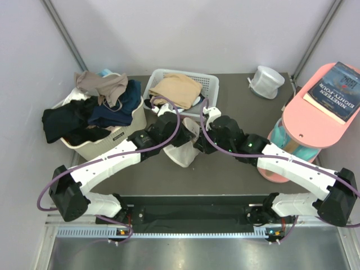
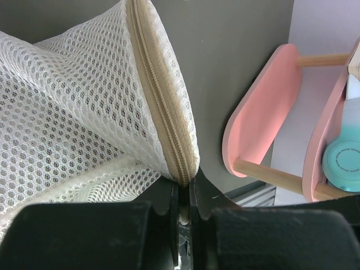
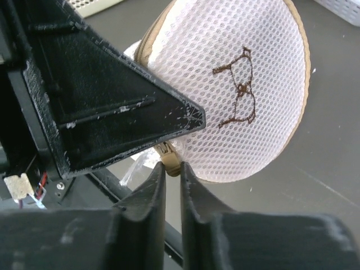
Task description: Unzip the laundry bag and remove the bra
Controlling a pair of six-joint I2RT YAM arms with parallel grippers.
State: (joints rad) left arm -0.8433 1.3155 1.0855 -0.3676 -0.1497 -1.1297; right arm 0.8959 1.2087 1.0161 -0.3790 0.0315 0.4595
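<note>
Plainly pale mesh laundry bag point(image 3: 242, 84), tan zipper point(image 2: 163, 112)

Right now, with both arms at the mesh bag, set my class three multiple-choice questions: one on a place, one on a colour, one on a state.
1. Where does the blue book lie? A on the floor; B on the pink stand; C in a drawer.
2. What colour is the zip tape of the laundry bag? A tan; B blue; C black.
3. How do the right fingers stand? A wide open; B gripping the book; C closed on the zip pull.

Key: 1 B, the book rests on the stand's top. 2 A, the left wrist view shows tan tape. 3 C, the right wrist view shows them pinching the pull.
</note>
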